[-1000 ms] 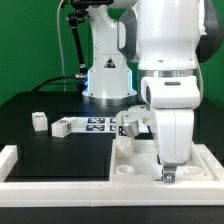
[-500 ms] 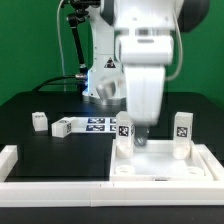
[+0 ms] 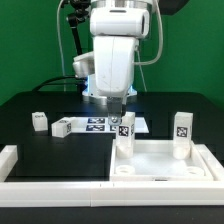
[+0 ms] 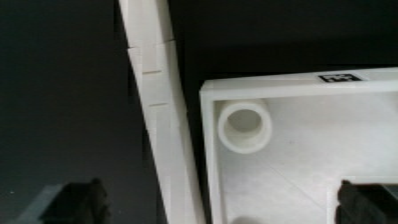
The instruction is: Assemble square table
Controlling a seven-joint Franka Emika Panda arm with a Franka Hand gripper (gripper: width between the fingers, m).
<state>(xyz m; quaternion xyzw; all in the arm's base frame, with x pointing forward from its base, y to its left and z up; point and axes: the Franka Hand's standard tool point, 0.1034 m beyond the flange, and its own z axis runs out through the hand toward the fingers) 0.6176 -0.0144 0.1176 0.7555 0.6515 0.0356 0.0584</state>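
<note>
The square table's white tray-like top (image 3: 165, 160) lies at the exterior view's right, hollow side up. Two white tagged legs stand upright at its far corners, one on the left (image 3: 125, 135) and one on the right (image 3: 182, 133). Two more legs lie loose on the black table, a small block (image 3: 39, 122) and one on its side (image 3: 63, 127). My gripper (image 3: 118, 103) hangs open and empty above the top's front left corner. In the wrist view the gripper (image 4: 222, 205) is open over a corner of the top (image 4: 302, 140) with a round hole (image 4: 244, 128).
The marker board (image 3: 100, 123) lies behind the top, by the robot base. A long low white border rail (image 3: 50, 188) runs along the front and left edges and shows in the wrist view (image 4: 160, 100) beside the top.
The arm has risen from low over the front of the top and moved back toward the exterior view's left. The right standing leg is now uncovered.
</note>
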